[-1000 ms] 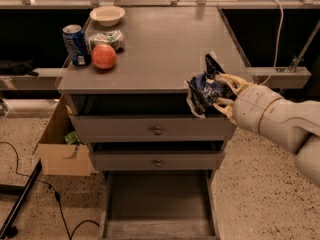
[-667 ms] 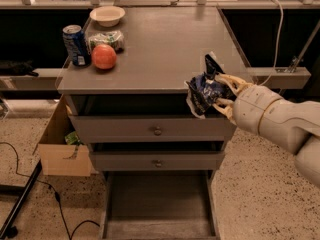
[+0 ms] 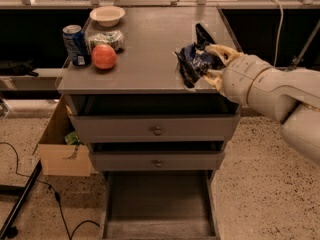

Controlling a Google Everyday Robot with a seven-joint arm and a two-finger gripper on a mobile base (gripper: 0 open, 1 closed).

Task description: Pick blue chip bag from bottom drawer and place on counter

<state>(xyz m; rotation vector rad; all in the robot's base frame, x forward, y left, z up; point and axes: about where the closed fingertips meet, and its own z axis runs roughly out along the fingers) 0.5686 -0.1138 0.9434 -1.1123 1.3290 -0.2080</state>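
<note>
My gripper [image 3: 214, 63] comes in from the right on a thick white arm and is shut on the blue chip bag [image 3: 195, 59], a crinkled navy bag with white lettering. The bag hangs just above the right front part of the counter [image 3: 150, 49]; whether it touches the top I cannot tell. The bottom drawer [image 3: 157, 204] is pulled open below, and its grey floor shows nothing in it.
On the counter's left stand a blue soda can [image 3: 75, 45], a red apple [image 3: 104, 57], a greenish-white packet [image 3: 106, 39] and a white bowl [image 3: 107, 15]. Two upper drawers with round knobs [image 3: 157, 131] are shut. A cardboard box [image 3: 62, 144] sits on the floor at the left.
The gripper and the bag have moved up and a little left over the counter's right front; the view now sits slightly differently, and nothing else has moved.
</note>
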